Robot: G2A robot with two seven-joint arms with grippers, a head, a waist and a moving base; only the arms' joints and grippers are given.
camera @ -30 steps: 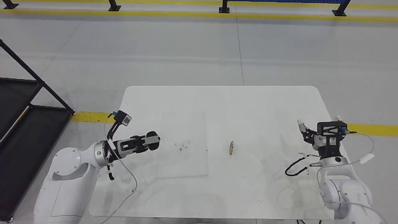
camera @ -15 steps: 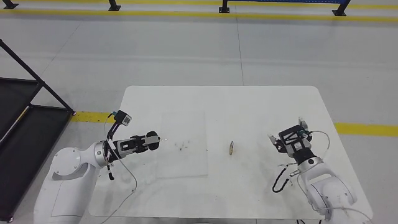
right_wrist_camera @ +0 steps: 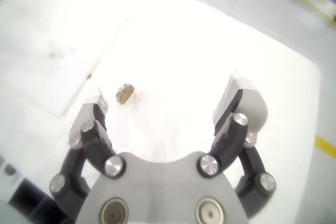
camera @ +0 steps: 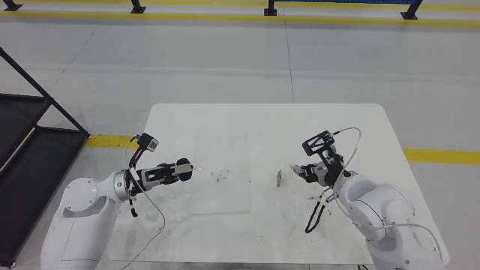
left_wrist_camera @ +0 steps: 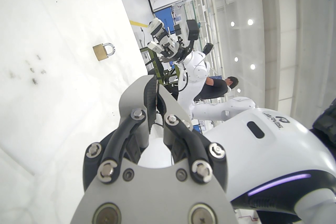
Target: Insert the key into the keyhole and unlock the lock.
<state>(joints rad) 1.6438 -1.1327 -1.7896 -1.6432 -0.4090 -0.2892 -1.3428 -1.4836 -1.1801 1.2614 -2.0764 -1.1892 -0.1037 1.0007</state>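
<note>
The lock (camera: 279, 178) rests on the counter (camera: 322, 124) a little right of centre. From above it reads as a thin sliver with its long axis running 12 to 6, so it seems to stand on edge. Its broad brass face and shackle are turned toward the left arm.

The right pincer (camera: 298, 170) is released, its fingers spread wide, and it is the nearer one. The lock lies close at its 8 to 9 o'clock, just beside one fingertip (right_wrist_camera: 101, 101) and not between the two. That offset is what the coming move turns on. In my judgement the right arm must shift toward 9 o'clock to bracket the body across its thin sides.

The left pincer (camera: 189, 169) is clenched and points toward 3 o'clock, with the lock well apart along that same line. Whether a key sits between its pads I cannot tell. It hangs beside a thin clear sheet (camera: 221, 195), which carries a few dark specks and lies between it and the lock.
</note>
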